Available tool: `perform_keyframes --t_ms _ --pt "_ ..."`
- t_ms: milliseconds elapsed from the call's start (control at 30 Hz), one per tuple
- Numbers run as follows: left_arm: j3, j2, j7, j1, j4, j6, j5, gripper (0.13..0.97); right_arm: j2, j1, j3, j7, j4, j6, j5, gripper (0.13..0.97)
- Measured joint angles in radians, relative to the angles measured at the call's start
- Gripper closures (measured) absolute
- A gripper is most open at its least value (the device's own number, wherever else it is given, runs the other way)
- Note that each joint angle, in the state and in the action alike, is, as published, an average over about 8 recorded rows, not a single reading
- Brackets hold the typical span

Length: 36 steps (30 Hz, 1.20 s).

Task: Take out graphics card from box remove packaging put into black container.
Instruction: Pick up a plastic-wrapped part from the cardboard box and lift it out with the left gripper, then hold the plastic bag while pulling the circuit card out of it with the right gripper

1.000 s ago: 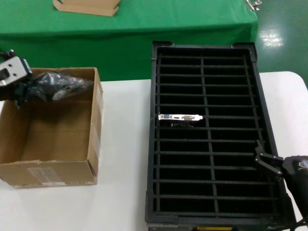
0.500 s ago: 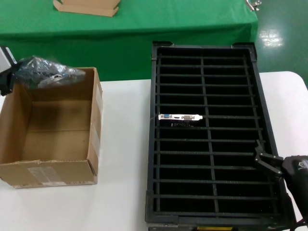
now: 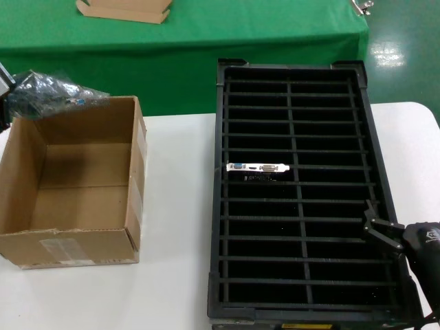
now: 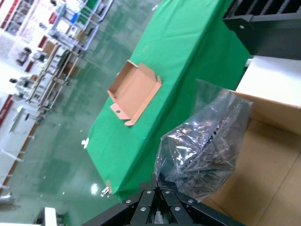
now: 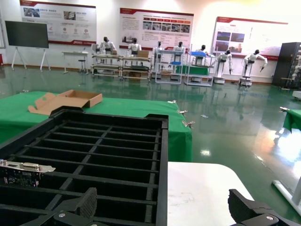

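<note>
Jaws of my right gripper (image 5: 157,214) stand wide apart and hold nothing, hovering over the near right corner of the black container (image 3: 218,206). Ahead of those jaws and toward my left, one graphics card (image 3: 258,168) stands on edge in a slot of the left column about midway up the tray, its silver bracket uppermost. My left gripper (image 4: 155,200) is clamped on the packaging (image 3: 48,93), pinching the crinkled anti-static bag by one edge; the bag hangs out from the jaws over the far left corner of the box (image 3: 75,182). The carton's inside, below the bag, looks bare. Beyond the bag, a flat cardboard tray (image 4: 134,92) lies on the green cloth (image 3: 240,24).
</note>
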Motion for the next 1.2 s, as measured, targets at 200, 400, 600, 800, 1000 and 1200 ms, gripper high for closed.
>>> perform_keyframes --t_ms 200,400,600,800,1000,1200 --pt "-0.058 0.082 -0.047 0.059 -0.103 0.054 0.123 0.958 -0.006 0.025 0.015 -0.028 0.003 -0.027 -0.004 0.129" --pt "-0.102 0.158 -0.060 0.124 -0.204 0.103 0.212 0.958 -0.051 0.150 0.046 -0.149 0.001 -0.144 0.006 0.129" --pt "-0.126 0.212 -0.045 0.160 -0.271 0.138 0.255 0.958 -0.138 0.324 -0.002 -0.284 -0.071 -0.272 0.023 0.129" --pt "-0.137 0.251 -0.024 0.172 -0.320 0.169 0.278 0.958 -0.229 0.453 -0.108 -0.421 -0.173 -0.342 0.025 0.129" --pt "-0.146 0.282 -0.002 0.178 -0.353 0.190 0.282 0.958 -0.279 0.538 -0.270 -0.537 -0.264 -0.320 0.066 0.129" --pt "-0.158 0.306 0.018 0.181 -0.363 0.194 0.272 0.958 -0.292 0.579 -0.399 -0.576 -0.308 -0.285 0.093 0.132"
